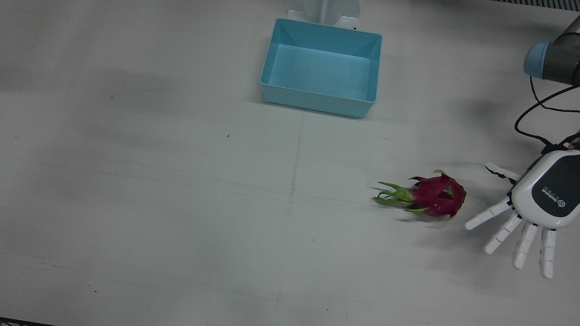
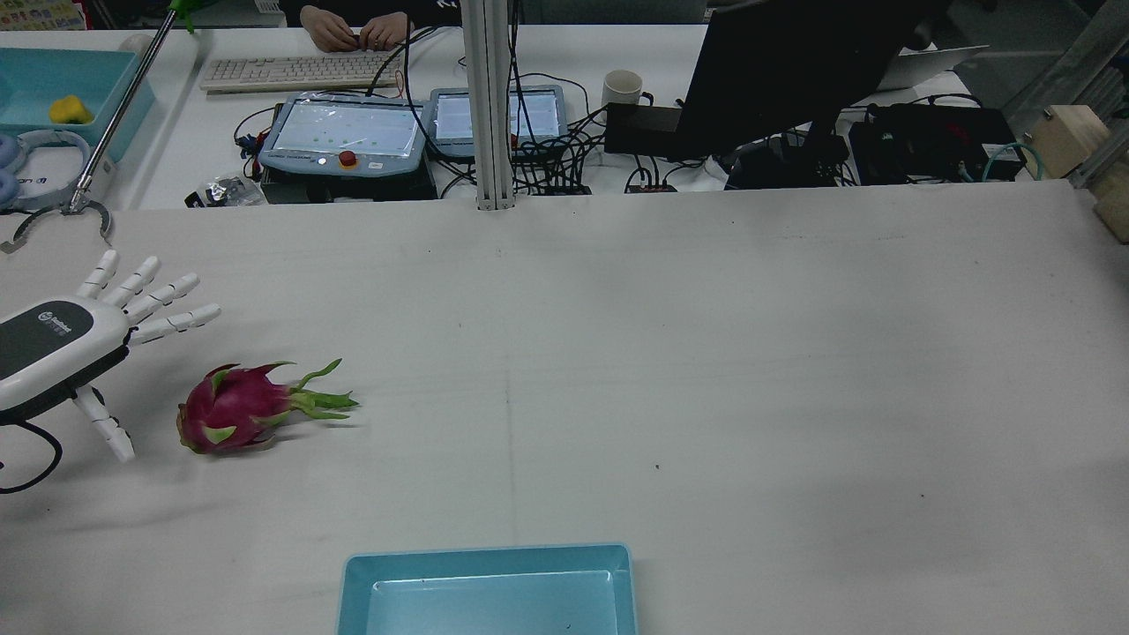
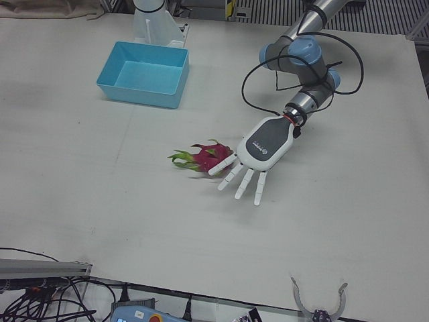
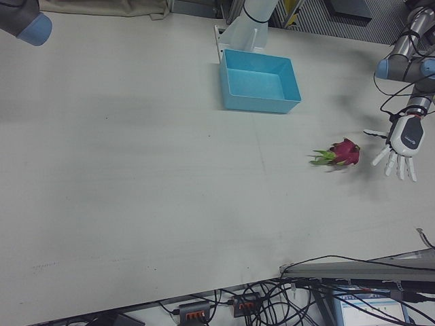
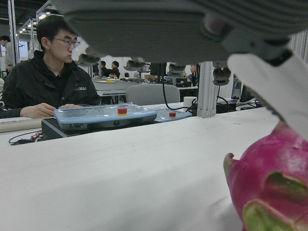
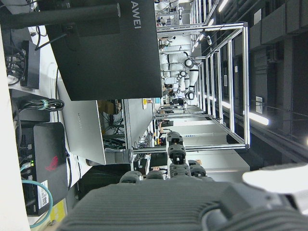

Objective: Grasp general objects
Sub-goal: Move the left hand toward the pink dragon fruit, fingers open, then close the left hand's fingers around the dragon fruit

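Observation:
A magenta dragon fruit (image 1: 434, 196) with green scales lies on its side on the white table; it also shows in the rear view (image 2: 236, 411), the left-front view (image 3: 204, 157), the right-front view (image 4: 340, 154) and close up in the left hand view (image 5: 272, 185). My left hand (image 1: 537, 201) hovers just beside the fruit's round end, palm down, fingers spread and holding nothing; it shows in the rear view (image 2: 66, 339) and the left-front view (image 3: 258, 149). My right hand shows only in its own view (image 6: 192, 204), away from the table, fingers apart.
A light blue bin (image 1: 321, 67) stands on the table in front of the pedestals, also seen in the rear view (image 2: 489, 589). Beyond the table's far edge are control pendants (image 2: 348, 132), cables and a monitor (image 2: 785, 66).

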